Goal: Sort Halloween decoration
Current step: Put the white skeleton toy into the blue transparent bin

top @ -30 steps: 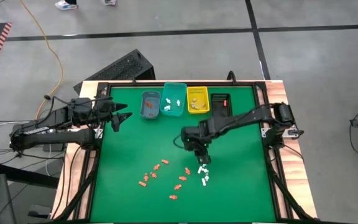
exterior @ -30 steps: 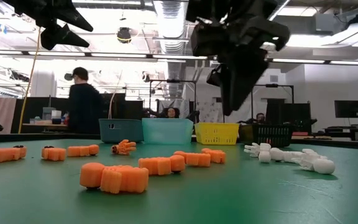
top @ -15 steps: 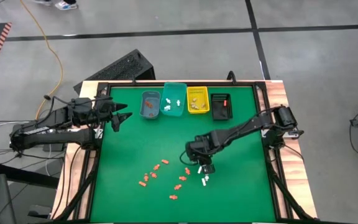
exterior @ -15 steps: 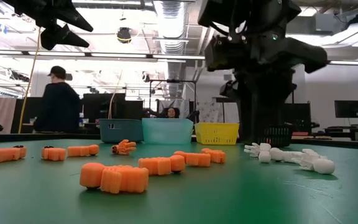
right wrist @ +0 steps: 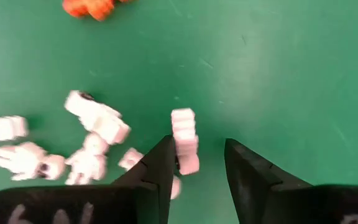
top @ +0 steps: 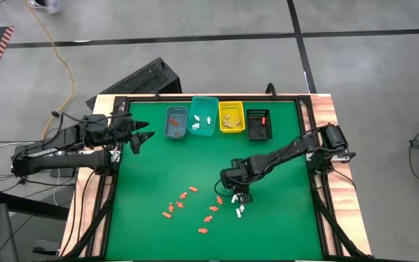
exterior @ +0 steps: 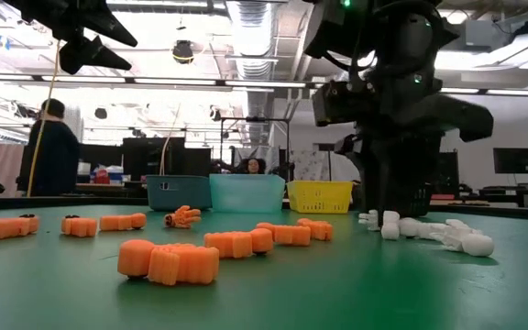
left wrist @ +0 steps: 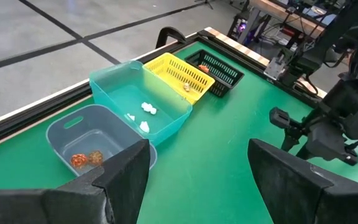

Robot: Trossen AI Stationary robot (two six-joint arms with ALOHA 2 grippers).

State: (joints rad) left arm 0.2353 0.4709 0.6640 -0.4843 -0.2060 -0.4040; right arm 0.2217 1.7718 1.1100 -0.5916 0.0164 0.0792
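- I had the right gripper low over the cluster of white pieces on the counter. Its fingers stood apart with one white piece just ahead of the gap, nothing grasped yet.
- To do this pick well, I judged I should centre the gap on that one piece, come straight down and clench only once both fingers flanked it.
- The other white pieces lay close on one side of it; a finger could nudge them or pinch two at once, so I wanted a narrow approach.
- The orange pieces lay scattered over the near-middle of the counter, one not far from the white cluster.
- The bins stood in a row at the far edge: blue bin with orange pieces, teal bin with white ones, yellow bin with tan ones, black bin.
- By that, the white piece belonged in the teal bin; the way there over the green looked free.
- The left gripper waited raised at the left side near the blue bin, fingers released and empty, clear of the right arm's path.
- A person stood in the room behind, well away from the counter.
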